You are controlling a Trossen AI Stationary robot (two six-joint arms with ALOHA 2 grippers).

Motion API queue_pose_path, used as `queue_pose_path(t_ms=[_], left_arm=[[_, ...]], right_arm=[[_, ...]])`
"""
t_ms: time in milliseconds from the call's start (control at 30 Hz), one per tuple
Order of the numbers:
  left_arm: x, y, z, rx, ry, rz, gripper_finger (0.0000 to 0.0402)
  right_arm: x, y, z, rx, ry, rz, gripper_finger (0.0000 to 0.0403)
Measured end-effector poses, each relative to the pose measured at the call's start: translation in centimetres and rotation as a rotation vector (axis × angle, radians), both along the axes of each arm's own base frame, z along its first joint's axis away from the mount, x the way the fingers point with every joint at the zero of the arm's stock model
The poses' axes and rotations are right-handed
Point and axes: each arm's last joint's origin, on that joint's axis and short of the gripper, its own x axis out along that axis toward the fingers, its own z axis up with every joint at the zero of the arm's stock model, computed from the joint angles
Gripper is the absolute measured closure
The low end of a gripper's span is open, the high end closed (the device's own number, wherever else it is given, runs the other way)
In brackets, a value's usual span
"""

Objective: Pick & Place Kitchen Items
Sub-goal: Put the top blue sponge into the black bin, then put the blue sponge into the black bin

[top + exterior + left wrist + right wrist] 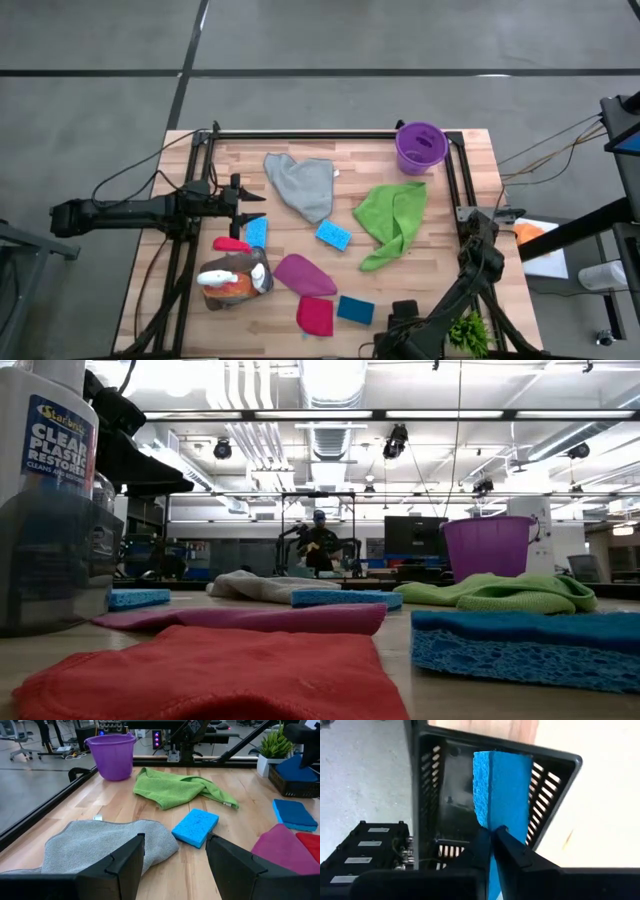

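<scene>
We are holding our right gripper's (492, 836) fingers shut and empty, just above a blue sponge in the black slotted basket (432, 785) just beyond them. Our left gripper (175, 852) is hovering with fingers spread apart; the grey cloth (100, 842) and another blue sponge (196, 826) are lying just ahead.

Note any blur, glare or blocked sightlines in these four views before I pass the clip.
Low view: ceiling lights glare overhead, and the red cloth nearest the lens is soft. Left wrist view: the left tool hides the bottom edge, fingers apart. Right wrist view: the right tool, shut and empty, hides the bottom part. High view: evenly lit.
</scene>
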Motion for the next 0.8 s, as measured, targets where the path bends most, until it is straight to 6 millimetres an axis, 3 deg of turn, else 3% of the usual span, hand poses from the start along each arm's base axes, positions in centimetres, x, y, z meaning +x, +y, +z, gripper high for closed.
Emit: queue_pose_path(t_ms=[133,467,633,800], left_arm=[[0.0,0.0,0.0,0.000,0.000,0.000,0.0187],[0.0,0.0,0.0,0.000,0.000,0.000,0.0187],[0.0,0.0,0.0,0.000,0.000,0.000,0.0187],[0.0,0.0,0.0,0.000,0.000,0.000,0.0187]], right_arm=[[-0.1,-0.1,0.0,-0.023,0.007,-0.019,0.0339],[-0.2,-0.1,0.1,-0.016,0.017,-0.028,0.0154],[-0.2,-0.3,0.6,-0.026,-0.015,-0.022,0.0124],[0.5,-0.9,1.7,-0.097,-0.207,0.049,0.0122]])
